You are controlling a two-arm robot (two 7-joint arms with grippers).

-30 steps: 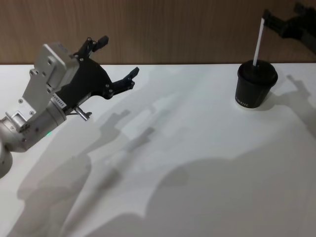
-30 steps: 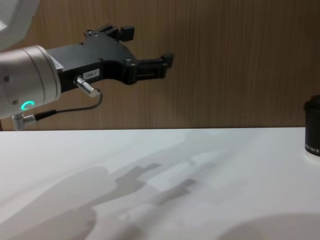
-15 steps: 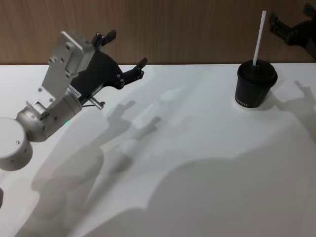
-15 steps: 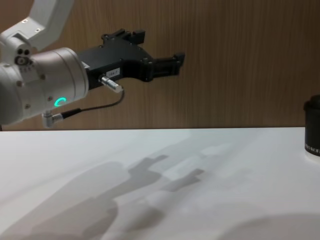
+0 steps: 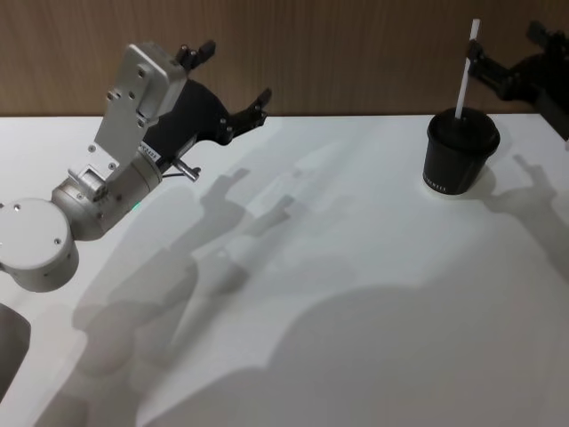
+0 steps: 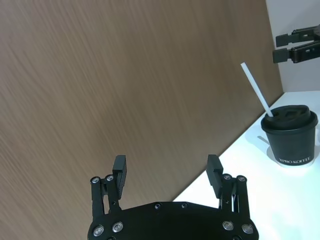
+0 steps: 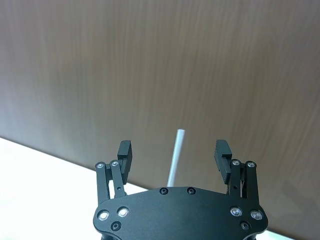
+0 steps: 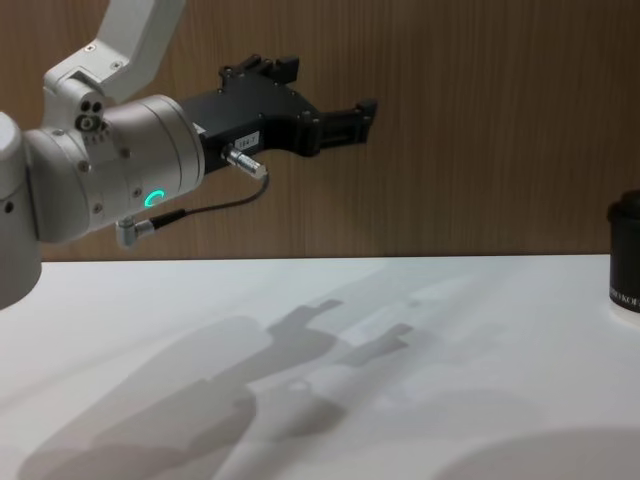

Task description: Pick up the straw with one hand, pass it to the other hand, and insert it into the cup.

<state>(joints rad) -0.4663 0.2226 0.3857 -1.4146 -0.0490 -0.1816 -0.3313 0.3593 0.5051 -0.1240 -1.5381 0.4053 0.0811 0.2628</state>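
Note:
The dark cup [image 5: 460, 153] stands at the table's far right, with the white straw [image 5: 465, 69] upright through its lid. My right gripper [image 5: 508, 50] hovers open just right of the straw's top. In the right wrist view the straw [image 7: 175, 157] shows between the spread fingers of that gripper [image 7: 173, 152], touching neither. My left gripper [image 5: 234, 73] is raised over the table's far left, open and holding nothing. From the left wrist, the left gripper [image 6: 167, 169] faces the wall, with the cup [image 6: 290, 139], the straw [image 6: 256, 90] and the right gripper [image 6: 297, 45] farther off.
The white table [image 5: 338, 294] carries only shadows in front of me. A wooden wall [image 5: 356, 44] runs right behind its far edge. In the chest view the left gripper [image 8: 325, 88] is high up and the cup [image 8: 628, 255] sits at the right edge.
My left arm has swung farther back toward the wall. The right gripper has shifted a little beside the straw's top. Straw and cup have stayed put.

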